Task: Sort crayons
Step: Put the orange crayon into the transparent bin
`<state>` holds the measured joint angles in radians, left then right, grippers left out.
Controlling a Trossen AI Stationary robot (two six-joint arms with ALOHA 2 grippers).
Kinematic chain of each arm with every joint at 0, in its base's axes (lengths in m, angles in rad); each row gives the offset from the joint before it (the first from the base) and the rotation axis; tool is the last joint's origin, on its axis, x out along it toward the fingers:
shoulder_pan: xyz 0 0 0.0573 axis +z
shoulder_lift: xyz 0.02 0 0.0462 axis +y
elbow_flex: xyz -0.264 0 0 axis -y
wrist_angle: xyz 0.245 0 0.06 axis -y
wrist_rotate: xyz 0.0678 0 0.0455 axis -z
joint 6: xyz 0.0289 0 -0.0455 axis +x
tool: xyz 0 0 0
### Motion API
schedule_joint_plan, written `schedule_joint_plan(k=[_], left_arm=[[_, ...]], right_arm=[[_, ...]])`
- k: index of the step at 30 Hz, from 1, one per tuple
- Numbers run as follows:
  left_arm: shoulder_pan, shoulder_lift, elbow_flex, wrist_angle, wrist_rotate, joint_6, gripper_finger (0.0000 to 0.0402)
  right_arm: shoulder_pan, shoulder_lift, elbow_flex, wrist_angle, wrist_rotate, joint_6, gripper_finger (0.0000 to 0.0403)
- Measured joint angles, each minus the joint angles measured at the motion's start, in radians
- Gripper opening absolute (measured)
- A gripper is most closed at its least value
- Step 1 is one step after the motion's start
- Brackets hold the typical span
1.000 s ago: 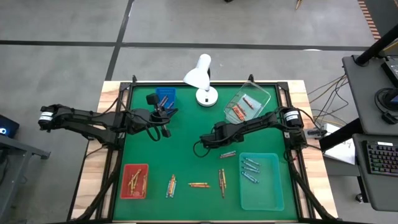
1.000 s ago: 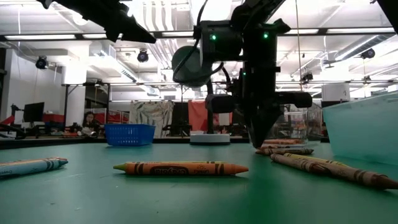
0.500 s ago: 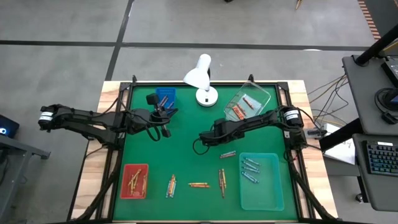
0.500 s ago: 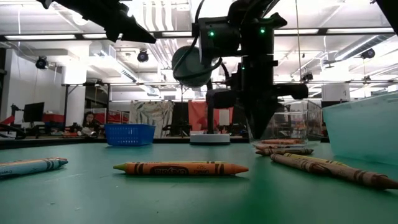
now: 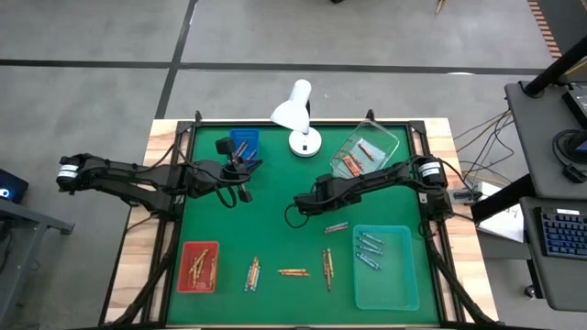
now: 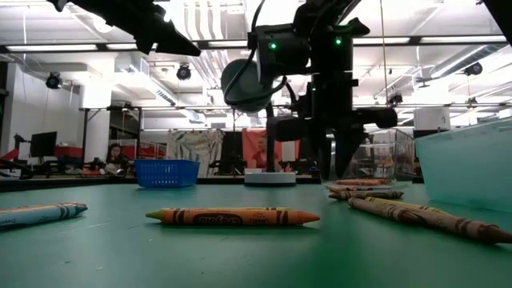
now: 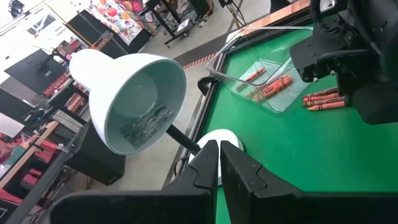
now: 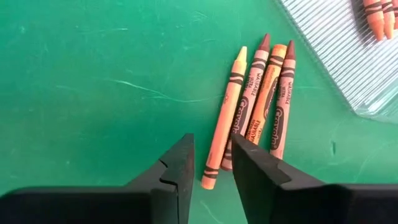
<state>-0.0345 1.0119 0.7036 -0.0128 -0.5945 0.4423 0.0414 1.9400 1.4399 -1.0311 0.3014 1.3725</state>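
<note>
My right gripper hung over the middle of the green mat, its fingers parted and holding nothing. Directly ahead of the fingertips lay a group of four crayons, side by side and touching: one yellow-gold, two brown, one orange. In the low view the same gripper stood clear above the mat, with these crayons just beyond it.

My left gripper waited near the far left of the mat, beside the blue basket; its fingers were pressed together, empty. Past it stood the white lamp.

Crayons already placed:
- red tray, near left: several orange-brown and gold crayons;
- light blue tray, near right: a few light blue crayons;
- clear tray, far right: red and orange crayons.

Crayons loose on the mat:
- the group of four, between my right gripper and the clear tray;
- a cluster beside the red tray;
- one orange crayon at the near centre, seen close in the low view;
- a pair to its right.

A light blue crayon lay at the low view's left edge.
</note>
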Motion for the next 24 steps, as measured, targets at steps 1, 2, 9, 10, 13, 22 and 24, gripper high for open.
schedule_joint_plan(k=[1,2,9,10,13,22,24], left_arm=[[0.000,0.000,0.000,0.000,0.000,0.000,0.0000],[0.000,0.000,0.000,0.000,0.000,0.000,0.0000],[0.000,0.000,0.000,0.001,0.000,0.002,0.0000],[0.000,0.000,0.000,0.000,0.000,0.002,0.0000],[0.000,0.000,0.000,-0.005,0.000,0.000,0.0000],[0.000,0.000,0.000,-0.004,0.000,-0.001,0.0000],[0.000,0.000,0.000,-0.004,0.000,-0.002,0.0000]], right_arm=[[0.000,0.000,-0.003,-0.001,0.005,0.001,0.0101],[0.000,0.000,-0.007,-0.001,0.010,0.003,0.0102],[0.001,0.001,-0.041,0.074,0.014,0.004,0.0102],[0.002,0.001,-0.048,0.087,0.014,0.005,0.0102],[0.004,0.001,-0.067,0.108,0.017,0.007,0.0101],[0.004,0.001,-0.069,0.113,0.017,0.017,0.0100],[0.004,0.001,-0.069,0.113,0.017,0.017,0.0100]])
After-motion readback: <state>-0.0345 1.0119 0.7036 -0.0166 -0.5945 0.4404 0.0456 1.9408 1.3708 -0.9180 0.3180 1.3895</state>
